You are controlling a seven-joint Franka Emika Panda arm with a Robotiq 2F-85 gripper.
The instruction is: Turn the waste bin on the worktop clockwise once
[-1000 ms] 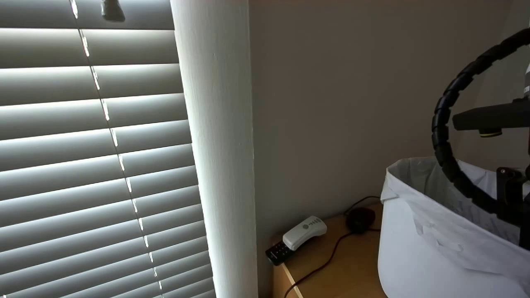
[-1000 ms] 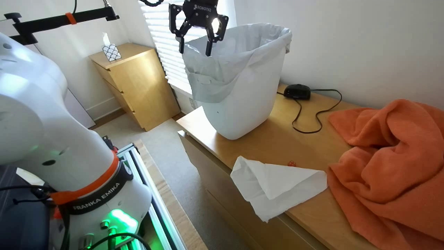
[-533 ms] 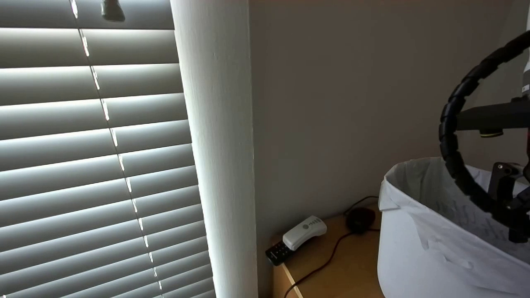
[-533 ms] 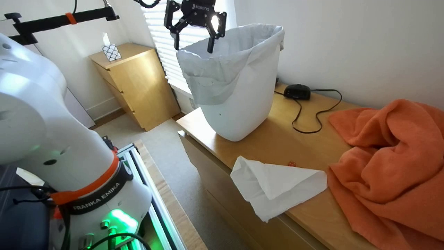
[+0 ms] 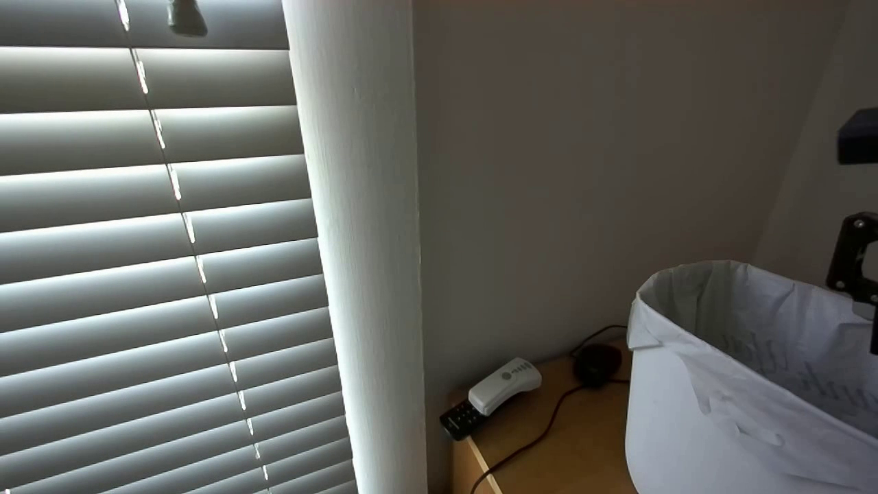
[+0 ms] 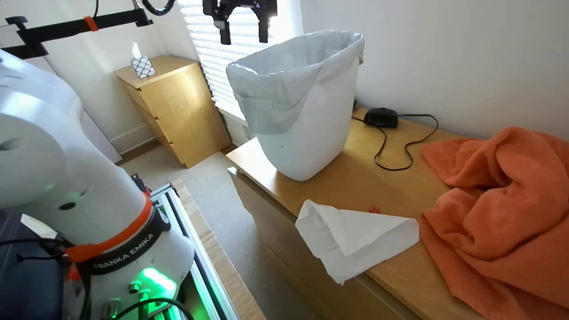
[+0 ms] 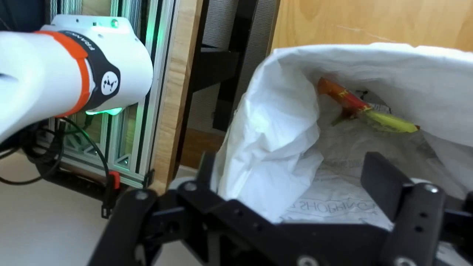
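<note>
Waste bin point(image 6: 311, 144): standing upright on the table point(image 6: 349, 184), lined with a white bag point(image 6: 271, 86). Above its rim: claw point(image 6: 244, 42), released and spread wide.

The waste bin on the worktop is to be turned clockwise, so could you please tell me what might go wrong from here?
The bag liner hangs wrinkled over the rim of the waste bin, so the open tool may drag or tear it rather than turn the bin.
The bin stands close to the edge of the worktop, so a hard push might tip it off.
The corded black device lies near the bin and might get knocked or snagged mid-turn.
</note>
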